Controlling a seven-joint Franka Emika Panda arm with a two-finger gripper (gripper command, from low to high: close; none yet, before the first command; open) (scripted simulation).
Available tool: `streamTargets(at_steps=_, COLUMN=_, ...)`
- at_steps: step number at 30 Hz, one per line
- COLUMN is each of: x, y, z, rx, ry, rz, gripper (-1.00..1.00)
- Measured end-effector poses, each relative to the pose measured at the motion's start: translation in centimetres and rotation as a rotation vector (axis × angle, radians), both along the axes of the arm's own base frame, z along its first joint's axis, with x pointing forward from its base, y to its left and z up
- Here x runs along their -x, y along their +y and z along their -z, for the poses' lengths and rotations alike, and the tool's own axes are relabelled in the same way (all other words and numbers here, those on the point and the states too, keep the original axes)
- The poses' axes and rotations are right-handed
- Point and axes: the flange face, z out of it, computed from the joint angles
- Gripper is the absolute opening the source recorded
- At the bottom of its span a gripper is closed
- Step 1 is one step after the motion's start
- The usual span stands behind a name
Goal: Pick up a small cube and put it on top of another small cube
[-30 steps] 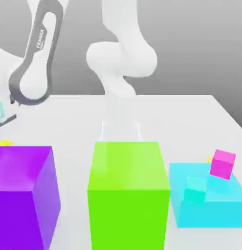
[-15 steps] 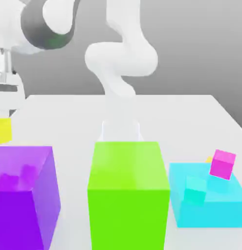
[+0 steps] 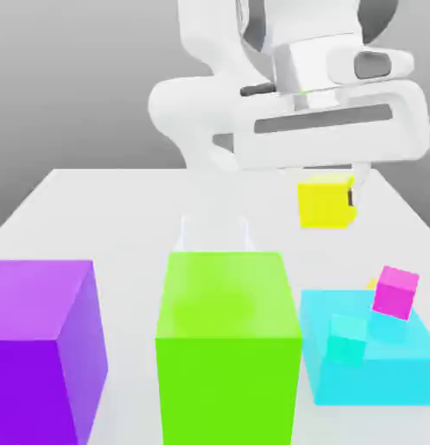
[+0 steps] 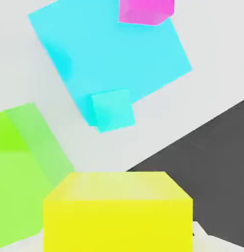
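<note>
- Gripper (image 3: pixel 327 202) clamped on the small yellow cube (image 3: pixel 325 202), held in the air
- yellow cube sits above and behind the big cyan cube (image 3: pixel 366 369)
- magenta cube (image 3: pixel 396 292) and teal cube (image 3: pixel 347 338) rest on the cyan cube

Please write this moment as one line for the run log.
phase: carry | jaws: shut on small yellow cube | cube: lifted off table | nearby: small magenta cube, small teal cube on cyan block
</note>
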Motion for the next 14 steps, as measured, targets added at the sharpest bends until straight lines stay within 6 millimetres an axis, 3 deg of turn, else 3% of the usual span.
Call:
streamTargets(at_steps=4, x=5.2, y=8.5, z=4.0, rx=0.104, ry=0.062, rz=-0.346, gripper=-1.0)
streamTargets(at_steps=6, x=6.6, y=9.6, z=7.2, rx=0.149, ry=0.107, rz=-0.433, gripper=-1.0)
streamTargets(at_steps=10, x=7.1, y=10.0, z=12.6, rx=0.161, ry=0.122, rz=-0.461, gripper=-1.0)
streamTargets(at_steps=11, x=7.1, y=10.0, z=13.4, rx=0.161, ry=0.123, rz=-0.462, gripper=1.0)
streamTargets(at_steps=14, x=7.1, y=9.9, z=13.4, rx=0.161, ry=0.123, rz=-0.462, gripper=1.0)
